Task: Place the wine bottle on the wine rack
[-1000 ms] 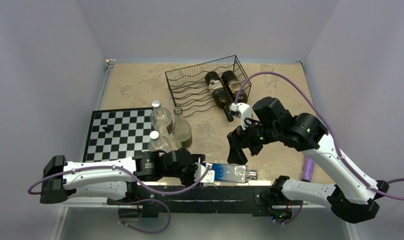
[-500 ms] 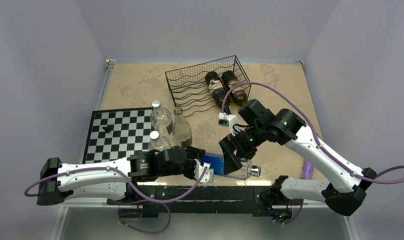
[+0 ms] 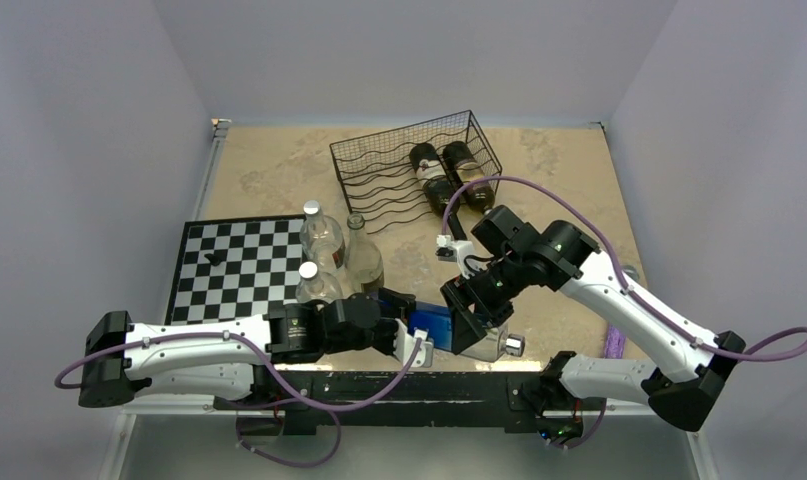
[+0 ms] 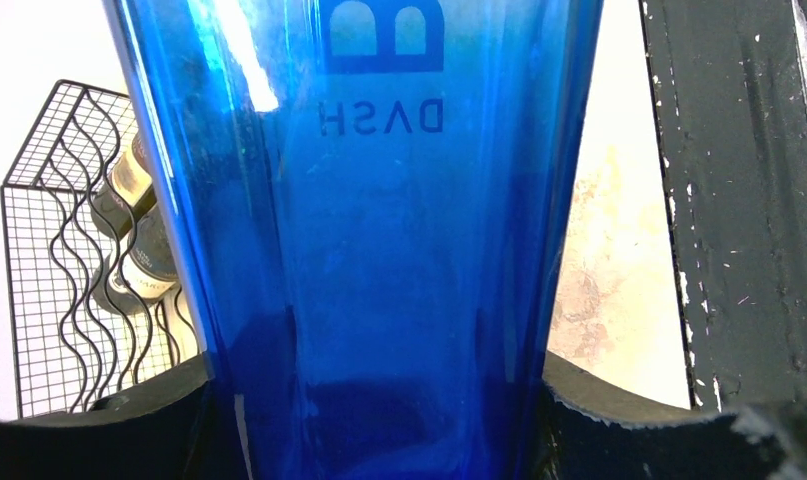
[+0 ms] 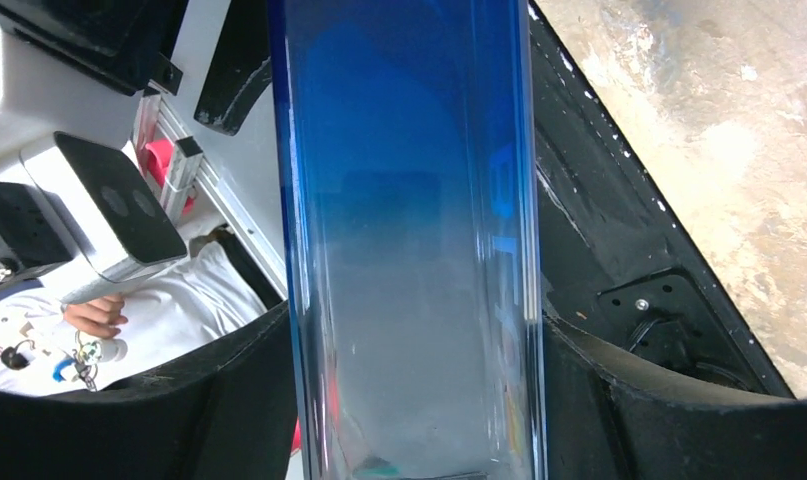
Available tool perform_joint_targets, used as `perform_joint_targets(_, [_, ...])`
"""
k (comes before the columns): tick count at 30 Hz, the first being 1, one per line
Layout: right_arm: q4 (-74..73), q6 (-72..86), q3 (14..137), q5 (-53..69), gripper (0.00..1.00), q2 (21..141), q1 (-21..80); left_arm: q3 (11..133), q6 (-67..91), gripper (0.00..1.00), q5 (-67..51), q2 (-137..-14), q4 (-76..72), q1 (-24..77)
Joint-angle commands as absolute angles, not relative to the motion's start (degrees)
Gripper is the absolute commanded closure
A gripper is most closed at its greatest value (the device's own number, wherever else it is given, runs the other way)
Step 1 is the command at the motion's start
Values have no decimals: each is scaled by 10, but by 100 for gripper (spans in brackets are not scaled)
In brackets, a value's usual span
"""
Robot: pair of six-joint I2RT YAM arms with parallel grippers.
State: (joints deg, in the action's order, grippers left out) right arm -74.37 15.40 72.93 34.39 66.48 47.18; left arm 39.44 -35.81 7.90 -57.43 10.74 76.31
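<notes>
1. Two arms in the top view, both at one bottle. The blue wine bottle (image 3: 434, 325) lies on its side over the near edge of the tabletop (image 3: 279, 170), silver cap pointing right. The left gripper (image 3: 411, 340) clamps its blue base end. The right gripper (image 3: 471, 325) comes down over the clearer half, nearer the cap. The wine rack (image 3: 379, 175) sits at the far middle of the tabletop, well apart from the bottle, with two dark bottles (image 3: 441, 185) lying in its right side. A chessboard (image 3: 229, 265) is on the left, and three clear bottles (image 3: 322, 235) stand at its right edge.

2. Left wrist view is pretty much all blue glass. The wine bottle (image 4: 379, 250) fills the gap between the fingers (image 4: 139, 420), so the left gripper (image 4: 379, 430) is closed tight on it. Off to the left you can see the wine rack (image 4: 49, 250) and the dark bottles (image 4: 139, 230) in it.

3. Right wrist view: the bottle (image 5: 409, 250) runs straight up the middle, blue fading to clear. The fingers (image 5: 229, 400) are on either side of the glass, but the right gripper (image 5: 414, 420) is still closing and doesn't have a grip on it yet. Bare tabletop (image 5: 699, 120) shows at top right.
</notes>
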Motion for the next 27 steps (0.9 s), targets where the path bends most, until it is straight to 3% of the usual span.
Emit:
perform_joint_targets(1, [-724, 166, 723, 371, 29, 669, 476, 441, -358, 100, 105, -563, -32, 763])
perform_joint_targets(4, [-720, 168, 720, 369, 34, 676, 475, 442, -358, 100, 108, -563, -36, 763])
perform_joint_targets(6, [-717, 170, 718, 366, 42, 680, 475, 444, -356, 100, 113, -563, -32, 763])
perform_joint_targets(7, [-715, 171, 716, 365, 49, 680, 475, 445, -356, 100, 115, -562, -30, 763])
perform_joint_targets(11, [-705, 179, 705, 359, 94, 677, 476, 446, -355, 100, 124, -562, -27, 763])
perform_joint_targets(12, [-703, 181, 703, 355, 100, 675, 476, 446, -355, 100, 128, -563, -28, 763])
perform_joint_targets(15, [-702, 188, 704, 331, 100, 669, 479, 445, -352, 100, 139, -567, -32, 763])
perform_joint_targets(17, [-699, 193, 707, 317, 100, 661, 482, 444, -352, 82, 140, -569, -31, 763])
perform_joint_targets(19, [-695, 201, 711, 312, 100, 649, 483, 443, -352, 50, 129, -570, -25, 763])
perform_joint_targets(21, [-694, 212, 717, 305, 100, 633, 484, 445, -346, 26, 118, -578, -18, 763])
perform_joint_targets(23, [-696, 226, 724, 293, 100, 620, 488, 450, -338, 16, 104, -594, -9, 763])
perform_joint_targets(24, [-698, 233, 726, 289, 100, 613, 488, 450, -335, 4, 103, -603, -12, 763])
perform_joint_targets(27, [-713, 249, 731, 263, 100, 600, 489, 449, -332, 1, 109, -627, -24, 763])
